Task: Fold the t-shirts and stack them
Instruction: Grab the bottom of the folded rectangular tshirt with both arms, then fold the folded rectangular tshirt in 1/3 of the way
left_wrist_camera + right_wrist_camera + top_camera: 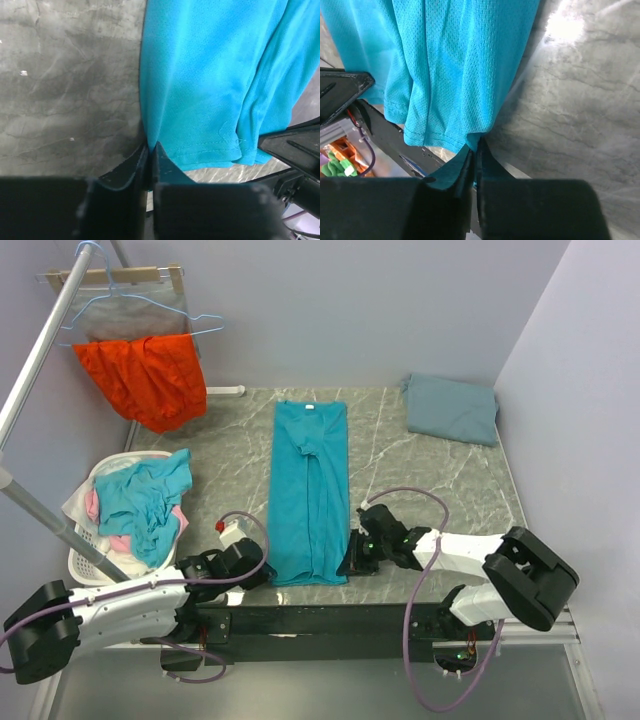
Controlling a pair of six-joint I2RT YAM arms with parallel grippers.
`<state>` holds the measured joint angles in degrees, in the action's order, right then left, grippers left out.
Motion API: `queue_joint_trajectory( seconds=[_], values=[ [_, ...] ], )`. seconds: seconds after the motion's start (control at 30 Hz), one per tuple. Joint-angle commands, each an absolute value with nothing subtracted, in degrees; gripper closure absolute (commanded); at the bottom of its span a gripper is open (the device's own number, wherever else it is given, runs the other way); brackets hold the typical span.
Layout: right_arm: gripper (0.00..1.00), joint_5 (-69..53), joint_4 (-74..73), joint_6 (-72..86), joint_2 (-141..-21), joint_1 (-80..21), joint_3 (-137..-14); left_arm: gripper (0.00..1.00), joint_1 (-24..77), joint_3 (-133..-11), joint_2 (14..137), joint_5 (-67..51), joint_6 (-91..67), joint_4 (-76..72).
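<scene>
The bright teal t-shirt (309,490) lies on the grey marbled table as a long narrow strip, sides folded in, neck with white label at the far end. My left gripper (266,573) is shut on its near left hem corner; the left wrist view shows the cloth (200,75) pinched between the jaws (151,147). My right gripper (349,562) is shut on the near right hem corner; the right wrist view shows the teal cloth (455,65) caught in the jaws (476,142). The slate grey-blue t-shirt (452,408) lies folded at the far right.
A white laundry basket (88,562) with teal, pink and white clothes stands at the left. An orange-red garment (145,378) hangs on a rack at the far left with wire hangers. The table's near edge (300,592) runs just behind my grippers.
</scene>
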<state>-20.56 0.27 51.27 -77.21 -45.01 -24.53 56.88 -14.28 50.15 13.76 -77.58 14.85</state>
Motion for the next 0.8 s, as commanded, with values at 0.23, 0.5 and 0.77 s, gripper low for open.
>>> queue_joint_trajectory(
  seconds=[0.23,0.5,0.77],
  values=[
    [1.0,-17.83,-10.45,50.19,-66.1,-45.44,-22.24,0.99,57.92,-18.71,45.44,12.4,-76.55,22.67],
    [0.96,-17.94,-16.78,43.86,-66.26,-45.27,-29.43,0.99,59.41,-25.48,47.72,15.55,-75.77,25.57],
    [0.9,-12.84,-21.7,37.62,-72.33,-40.97,-42.7,0.99,58.28,-36.99,60.36,23.99,-70.85,26.37]
  ],
)
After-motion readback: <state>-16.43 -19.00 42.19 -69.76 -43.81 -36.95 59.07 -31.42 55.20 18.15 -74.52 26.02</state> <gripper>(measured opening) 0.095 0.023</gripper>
